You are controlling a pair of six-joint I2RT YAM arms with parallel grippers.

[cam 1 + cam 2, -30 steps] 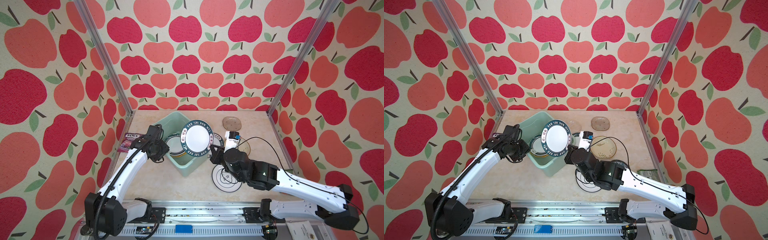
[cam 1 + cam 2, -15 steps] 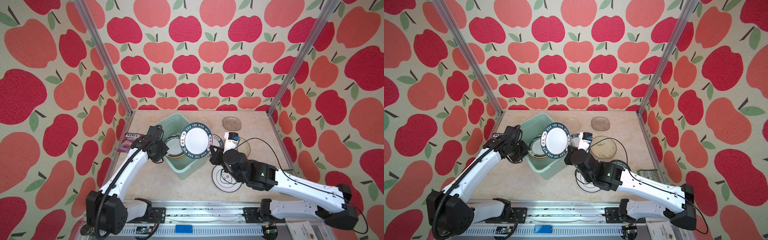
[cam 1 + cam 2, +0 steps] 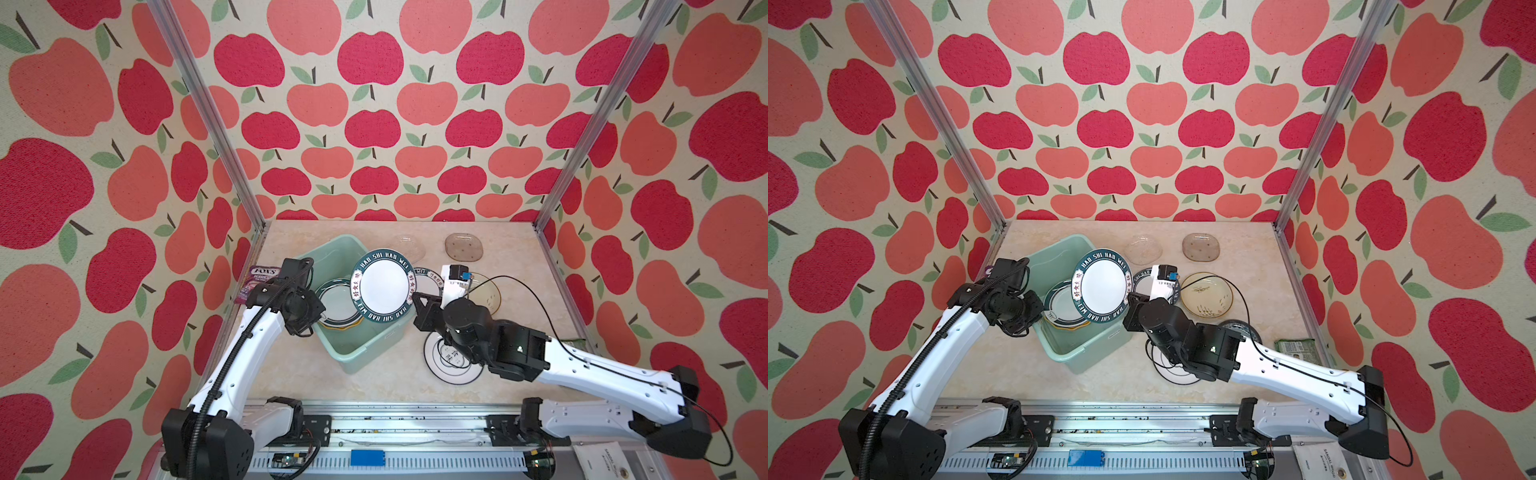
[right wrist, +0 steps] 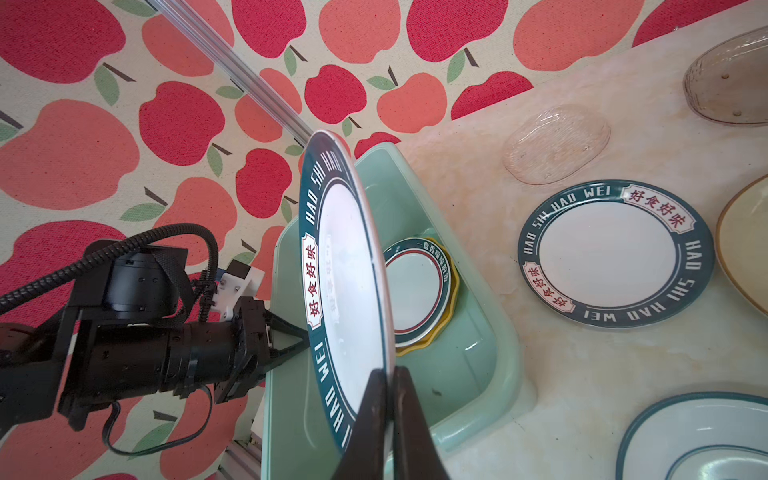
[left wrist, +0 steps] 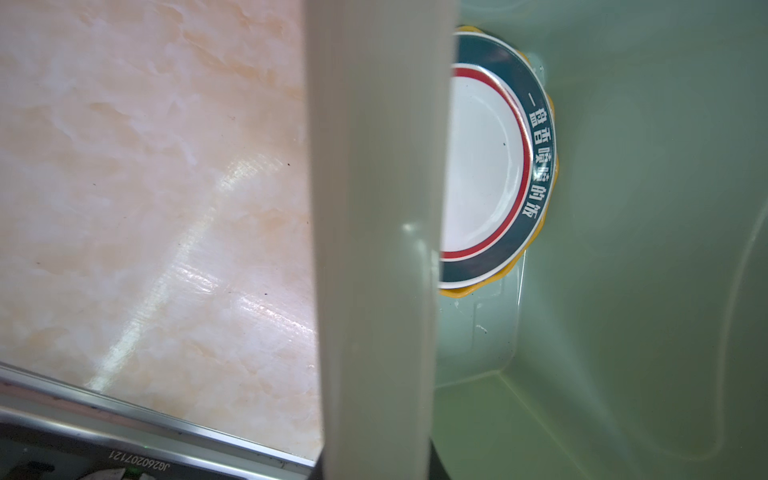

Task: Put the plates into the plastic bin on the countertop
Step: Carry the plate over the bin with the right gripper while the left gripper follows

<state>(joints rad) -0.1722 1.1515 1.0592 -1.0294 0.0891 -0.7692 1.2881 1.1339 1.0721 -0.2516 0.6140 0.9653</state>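
My right gripper (image 3: 415, 297) (image 4: 388, 374) is shut on the edge of a white plate (image 3: 384, 286) (image 3: 1102, 286) (image 4: 349, 291) with a dark green lettered rim. It holds this plate tilted on edge over the mint-green plastic bin (image 3: 361, 357) (image 3: 1084, 357) (image 4: 478, 374). My left gripper (image 3: 318, 318) (image 4: 303, 338) is shut on the bin's left wall (image 5: 374, 249). Inside the bin a dark-rimmed plate with a red ring (image 5: 482, 166) (image 4: 415, 291) lies on a yellow scalloped plate (image 5: 457, 293).
On the countertop (image 3: 374, 386) right of the bin lie a matching lettered plate (image 4: 615, 253), a cream plate (image 3: 1206, 295), a black-ringed white plate (image 3: 451, 361) partly under my right arm, and two glass plates (image 3: 464, 246) (image 3: 1144, 249). Snack packets (image 3: 259, 278) (image 3: 1296, 347) lie by the side walls.
My left gripper has closed on the bin's wall, and the bin has shifted slightly toward the front left. The held plate has moved a little left over the bin.
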